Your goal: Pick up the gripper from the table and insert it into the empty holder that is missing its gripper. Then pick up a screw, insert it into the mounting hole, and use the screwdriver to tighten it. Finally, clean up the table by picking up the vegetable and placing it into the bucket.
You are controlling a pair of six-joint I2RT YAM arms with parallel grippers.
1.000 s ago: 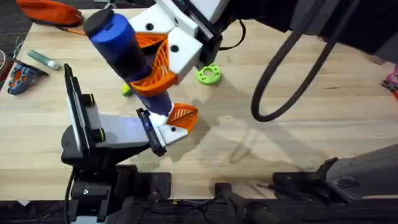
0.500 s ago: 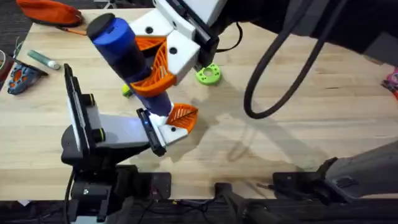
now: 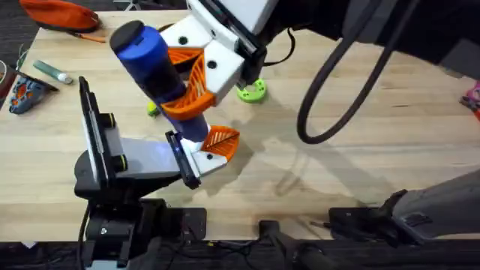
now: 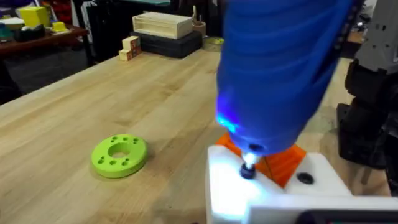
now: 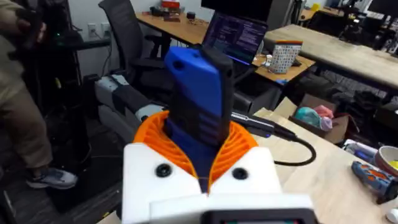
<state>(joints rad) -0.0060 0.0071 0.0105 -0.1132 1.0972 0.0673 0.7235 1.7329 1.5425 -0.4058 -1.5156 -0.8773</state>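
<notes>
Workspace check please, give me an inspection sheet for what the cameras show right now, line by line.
Surface: light wooden table, bare on its right half.
Job's things: blue screwdriver tilted, tip down on a screw in the white holder; orange gripper seated in the holder; a bit of the yellow vegetable peeks out behind the screwdriver.
Clutter: green ring-shaped disc, grey-green marker, orange pouch.
Grippers: right gripper clamps the screwdriver between orange pads; left gripper: carries the white holder.
Cables: black cable loops over the table.
Surroundings: desks, an office chair, a laptop.
</notes>
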